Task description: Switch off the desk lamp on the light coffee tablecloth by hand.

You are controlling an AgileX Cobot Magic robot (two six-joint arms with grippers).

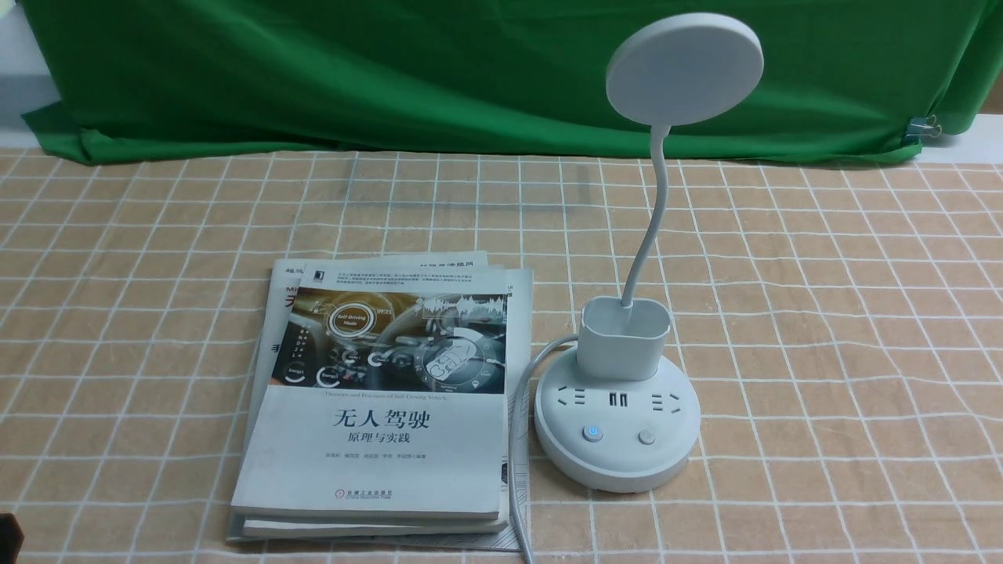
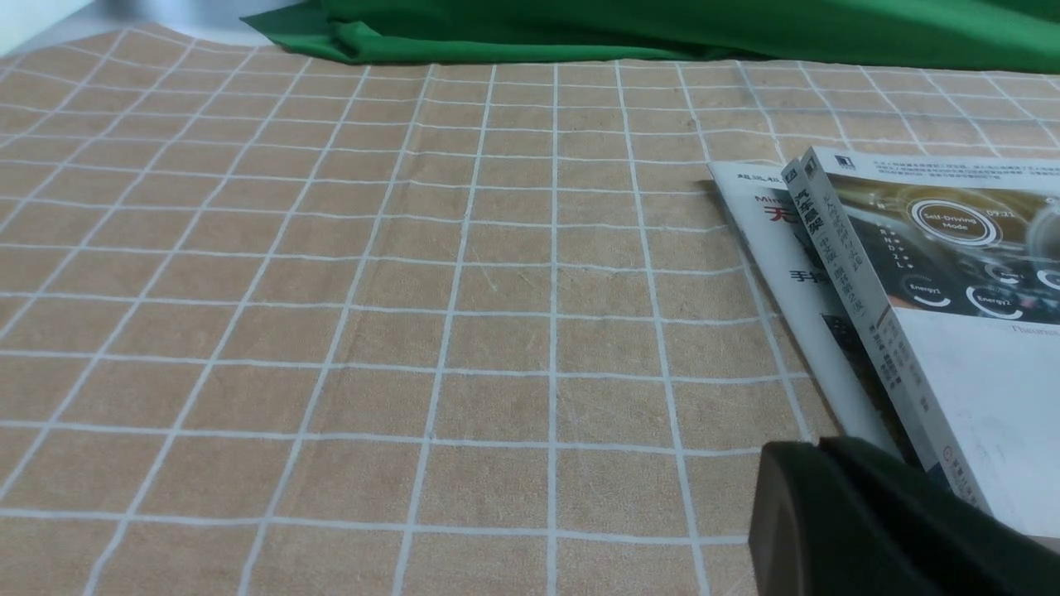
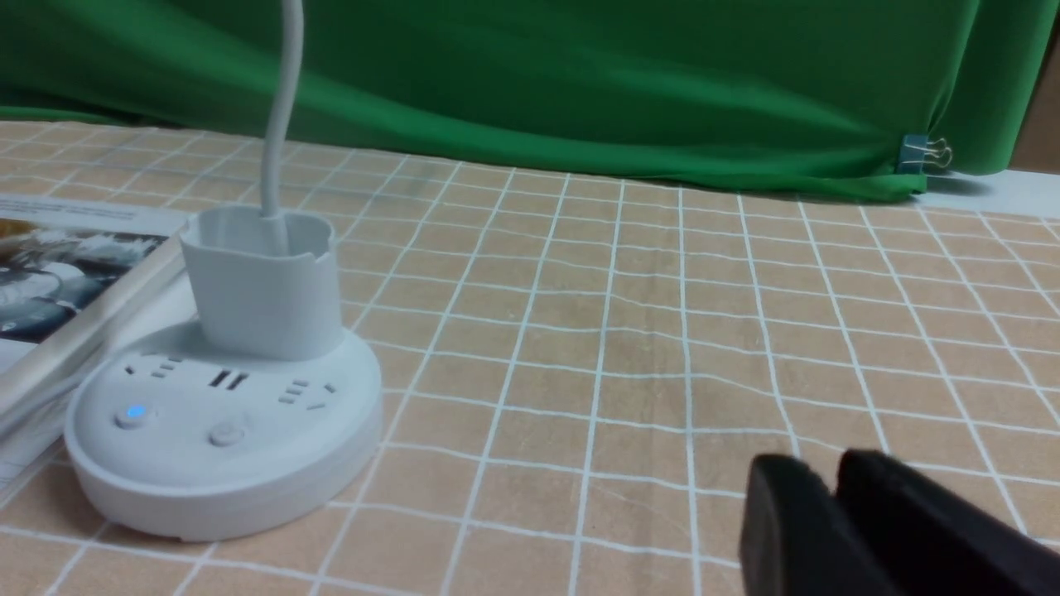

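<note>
The white desk lamp stands on the light coffee tablecloth point(image 1: 823, 313), right of centre. Its disc head point(image 1: 684, 69) is up on a bendy neck point(image 1: 650, 227) rising from the pen cup point(image 1: 624, 341). The round base point(image 1: 617, 462) has a left button point(image 1: 593, 433) glowing blue and a plain right button point(image 1: 647, 436). The base also shows in the right wrist view point(image 3: 224, 463). My right gripper point(image 3: 828, 468) is shut and empty, low over the cloth, well to the right of the base. My left gripper point(image 2: 820, 449) is shut and empty beside the books; only a dark bit of it shows in the front view point(image 1: 8, 536).
A stack of books point(image 1: 384, 407) lies just left of the lamp base, seen too in the left wrist view point(image 2: 952, 331). The lamp's white cable point(image 1: 517, 439) runs between books and base to the front edge. A green backdrop cloth point(image 1: 392, 70) hangs behind.
</note>
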